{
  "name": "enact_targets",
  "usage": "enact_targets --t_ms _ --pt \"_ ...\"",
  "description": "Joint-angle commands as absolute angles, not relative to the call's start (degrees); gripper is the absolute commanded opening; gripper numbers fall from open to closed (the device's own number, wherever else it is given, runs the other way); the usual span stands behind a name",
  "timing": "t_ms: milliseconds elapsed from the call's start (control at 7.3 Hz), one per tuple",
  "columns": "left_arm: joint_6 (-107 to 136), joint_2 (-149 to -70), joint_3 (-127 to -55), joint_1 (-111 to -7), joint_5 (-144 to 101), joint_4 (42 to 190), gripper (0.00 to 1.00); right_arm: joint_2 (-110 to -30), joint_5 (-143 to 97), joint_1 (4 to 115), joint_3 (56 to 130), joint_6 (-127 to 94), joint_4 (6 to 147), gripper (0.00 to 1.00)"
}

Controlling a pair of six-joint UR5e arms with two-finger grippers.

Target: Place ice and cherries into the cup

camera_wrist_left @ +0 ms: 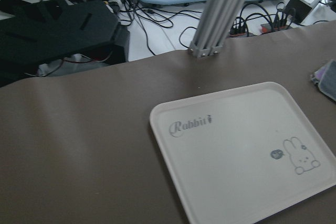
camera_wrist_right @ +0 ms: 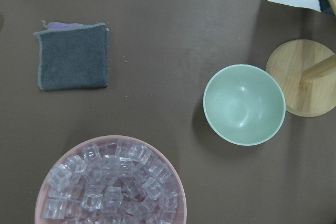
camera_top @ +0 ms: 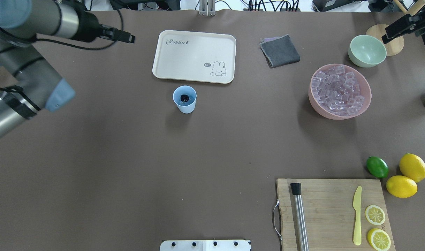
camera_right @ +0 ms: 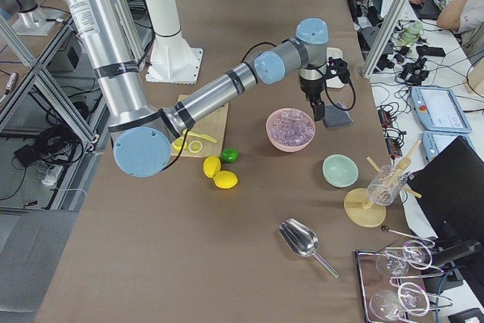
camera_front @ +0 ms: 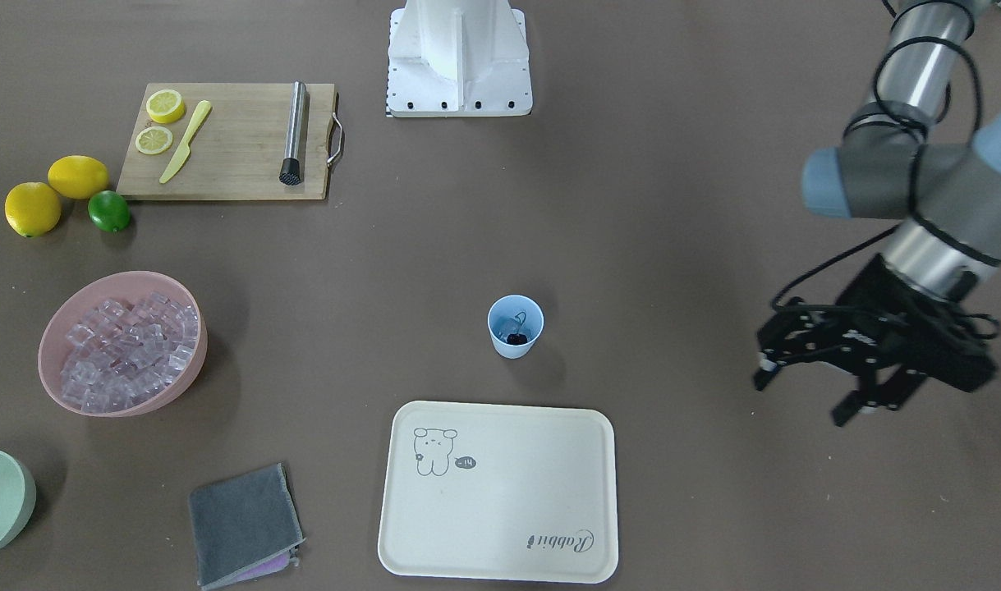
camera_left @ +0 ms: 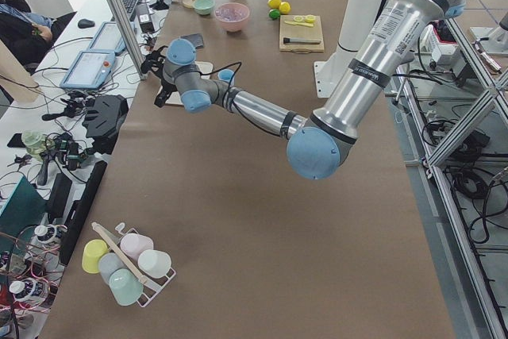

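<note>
**Exterior front-facing view: cup upright mid-table, cherry inside, left gripper spread and empty**

The light blue cup stands on its narrower base with its mouth up, so its long axis is vertical. It is near the long edge of the cream tray but does not touch it. The dark cherry lies on the cup's bottom. Its thin pale stem arches up from it inside the cup, staying below the rim. Something clear and glossy sits beside the cherry; it looks like ice, but it is too small to be sure.

The main heap of ice fills the pink bowl, well apart from the cup on the robot's right.

The left gripper hangs over bare table well apart from the cup, on the robot's left. Its two fingers are spread wide with nothing between them.

The right gripper shows at the edge of the exterior top view and clearly in the exterior right view. There it points down above the table just beside the pink bowl's far rim, near the grey cloth. Its jaws are wide open and hold nothing.
</note>
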State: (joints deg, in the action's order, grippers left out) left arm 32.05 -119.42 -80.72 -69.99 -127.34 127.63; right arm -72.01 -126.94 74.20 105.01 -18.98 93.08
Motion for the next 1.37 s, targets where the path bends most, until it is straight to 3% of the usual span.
enact_targets --t_ms 0,548,1232 --pt "26.28 -118.40 -80.60 -81.00 -131.40 117.09 0.98 -71.63 -127.53 75.15 103.54 -18.81 93.25 1.00" --pt "25.75 -117.95 -72.08 -91.48 -137.20 102.89 0.98 -71.63 -127.70 76.81 99.77 -19.51 93.08 1.00" --pt "20.74 -117.25 -70.66 -94.12 -137.46 93.17 0.98 -71.72 -133.41 79.98 92.82 -18.90 92.90 1.00"
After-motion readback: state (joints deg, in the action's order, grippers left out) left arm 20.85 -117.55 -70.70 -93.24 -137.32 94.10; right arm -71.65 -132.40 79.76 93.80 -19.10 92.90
